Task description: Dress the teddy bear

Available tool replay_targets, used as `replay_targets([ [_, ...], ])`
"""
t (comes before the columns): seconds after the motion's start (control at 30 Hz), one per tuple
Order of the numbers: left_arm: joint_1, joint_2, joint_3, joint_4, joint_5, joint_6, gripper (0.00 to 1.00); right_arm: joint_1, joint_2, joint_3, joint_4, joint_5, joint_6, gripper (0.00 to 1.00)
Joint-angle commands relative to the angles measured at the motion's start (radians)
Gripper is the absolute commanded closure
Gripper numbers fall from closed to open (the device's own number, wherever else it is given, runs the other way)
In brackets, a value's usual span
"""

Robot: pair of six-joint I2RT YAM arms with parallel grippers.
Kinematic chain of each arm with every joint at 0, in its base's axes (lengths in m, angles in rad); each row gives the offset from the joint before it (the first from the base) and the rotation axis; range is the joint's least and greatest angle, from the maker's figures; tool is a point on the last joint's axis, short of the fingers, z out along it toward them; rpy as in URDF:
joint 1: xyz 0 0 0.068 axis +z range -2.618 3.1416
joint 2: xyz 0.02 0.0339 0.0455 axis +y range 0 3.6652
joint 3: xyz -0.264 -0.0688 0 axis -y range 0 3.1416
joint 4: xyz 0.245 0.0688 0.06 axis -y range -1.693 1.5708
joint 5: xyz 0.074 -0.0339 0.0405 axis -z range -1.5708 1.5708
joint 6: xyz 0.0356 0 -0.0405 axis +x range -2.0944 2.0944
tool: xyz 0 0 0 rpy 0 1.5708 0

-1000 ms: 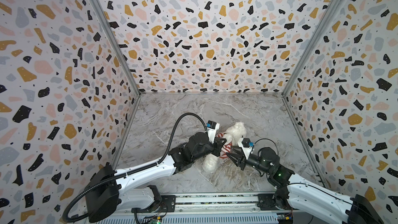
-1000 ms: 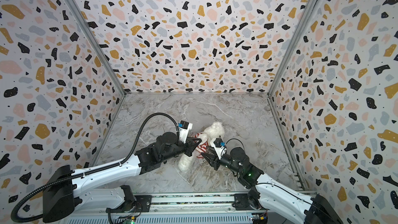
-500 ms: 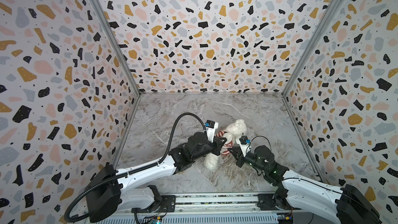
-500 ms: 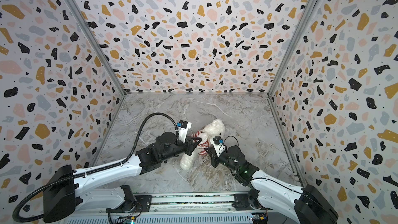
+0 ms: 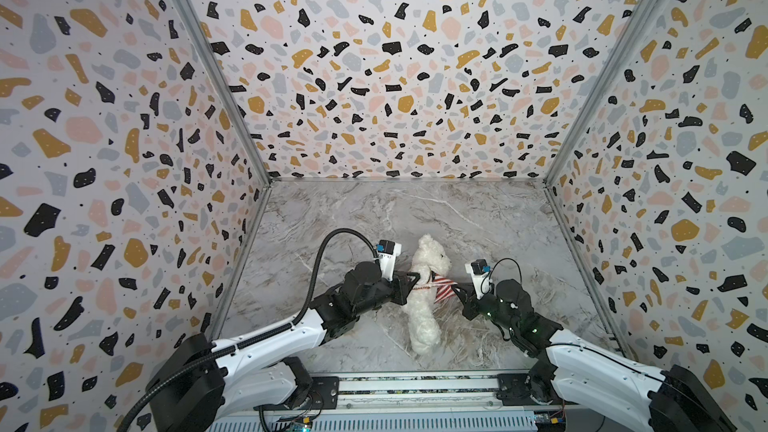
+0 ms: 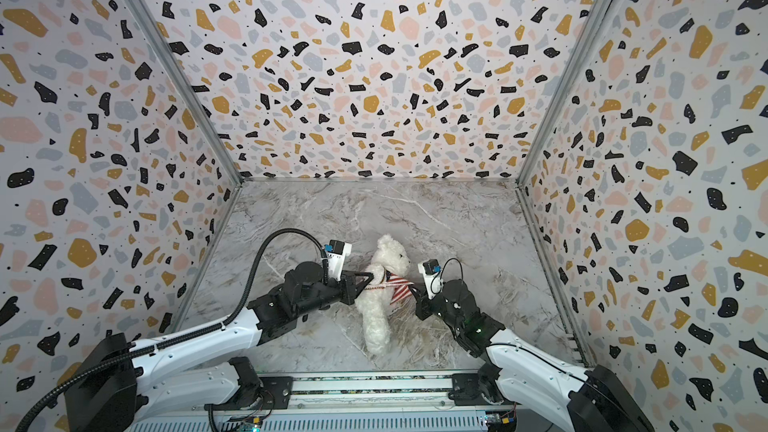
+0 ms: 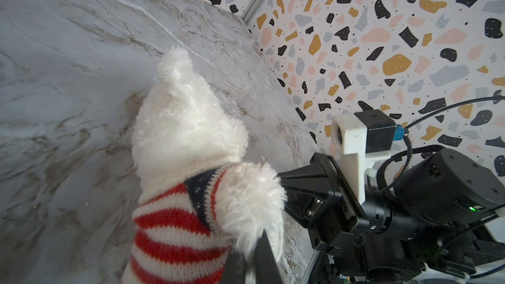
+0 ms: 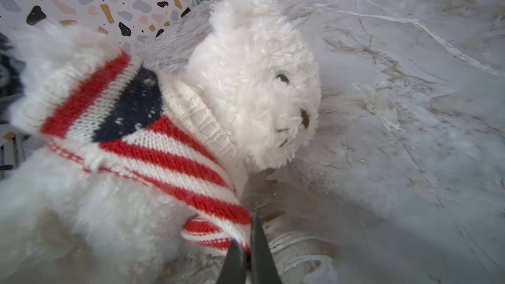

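marble table (image 5: 457,222) | left gripper (image 5: 410,282), right gripper (image 5: 456,289) pinch sweater (image 5: 442,289) on teddy bear (image 5: 422,320)

Logged left arm (image 5: 270,336) entering from 7 o'clock, stretched low toward 2 o'clock. Found left gripper (image 5: 409,282) clamped tight on sweater (image 5: 444,290) hem. Logged right arm (image 5: 590,361) entering from 5 o'clock, elbow bent, wrist aimed at 10 o'clock. Found right gripper (image 5: 456,288) pinched closed on same sweater's opposite edge. Noted both sets of tips facing each other, near yet apart.
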Motion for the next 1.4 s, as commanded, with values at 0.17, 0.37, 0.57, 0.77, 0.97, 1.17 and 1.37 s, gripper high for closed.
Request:
replay_targets([
  [0.17, 0.025, -0.003, -0.092, 0.146, -0.015, -0.028, 1.00, 0.088, 0.006, 0.069, -0.071, 0.123, -0.082, 1.00],
  [0.37, 0.035, 0.048, -0.161, 0.209, -0.061, -0.049, 0.93, 0.250, 0.171, 0.141, 0.065, 0.038, -0.169, 1.00],
  [0.57, 0.066, 0.013, -0.201, 0.132, -0.103, -0.029, 0.84, 0.335, 0.385, 0.200, 0.073, 0.063, -0.171, 1.00],
  [0.77, 0.091, -0.030, -0.219, 0.100, -0.105, 0.000, 0.64, 0.349, 0.431, 0.189, 0.089, 0.053, -0.155, 1.00],
  [0.97, 0.094, -0.012, -0.187, 0.072, -0.088, 0.034, 0.62, 0.357, 0.451, 0.186, 0.086, 0.047, -0.144, 1.00],
  [1.17, 0.094, 0.008, -0.159, 0.059, -0.057, 0.056, 0.73, 0.365, 0.467, 0.173, 0.096, 0.044, -0.132, 1.00],
  [1.37, 0.105, -0.015, -0.135, -0.008, -0.098, 0.069, 1.00, 0.368, 0.449, 0.167, 0.046, 0.070, -0.116, 1.00],
])
